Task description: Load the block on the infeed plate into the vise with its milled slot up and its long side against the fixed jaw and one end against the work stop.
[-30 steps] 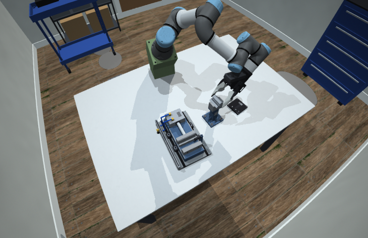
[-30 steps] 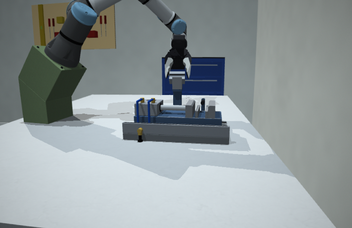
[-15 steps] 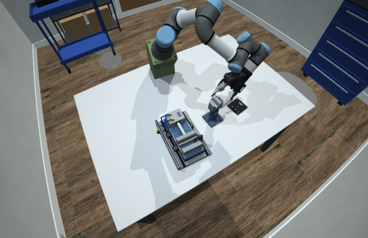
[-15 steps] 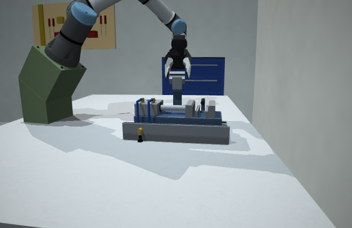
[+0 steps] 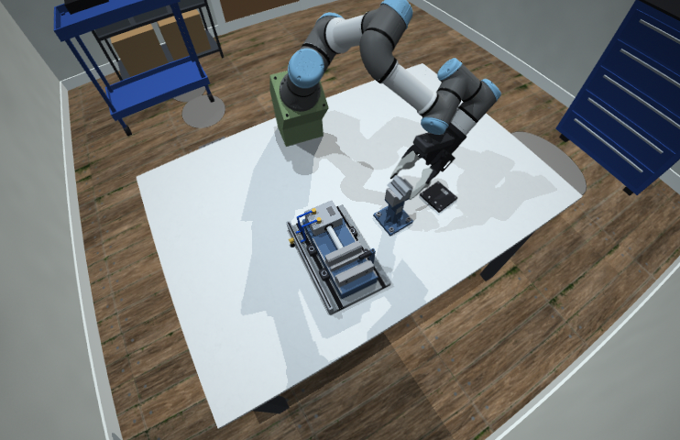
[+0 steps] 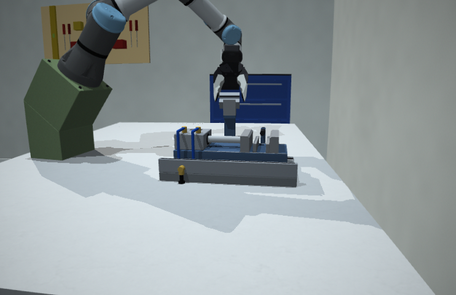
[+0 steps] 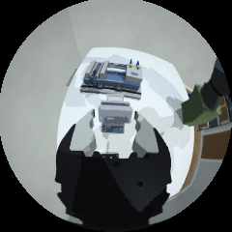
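Note:
The grey part [image 5: 401,183] [image 6: 229,94] [image 7: 115,114] lies tilted in the head of the blue-based V-block [image 5: 393,221] [image 6: 229,125] [image 7: 112,130]. I cannot make out clearly which way its slot faces. My gripper [image 5: 403,186] [image 6: 230,101] [image 7: 114,110] is open, its fingers on either side of the part's ends, with a gap at each end in the wrist view. The vise is open and holds no part. Its fixed jaw [image 5: 355,273] [image 6: 274,141] and rod-side jaw [image 5: 343,255] [image 6: 246,140] stand apart, with the work stop [image 5: 366,255] at one end.
The dark infeed plate [image 5: 438,197] lies behind the V-block, on the gripper's side, and bears no part. The air cylinder [image 5: 323,216] [image 6: 195,140] has blue hoses standing up beside it. The green robot base [image 5: 301,126] [image 6: 61,121] [image 7: 194,106] stands at the table's far edge.

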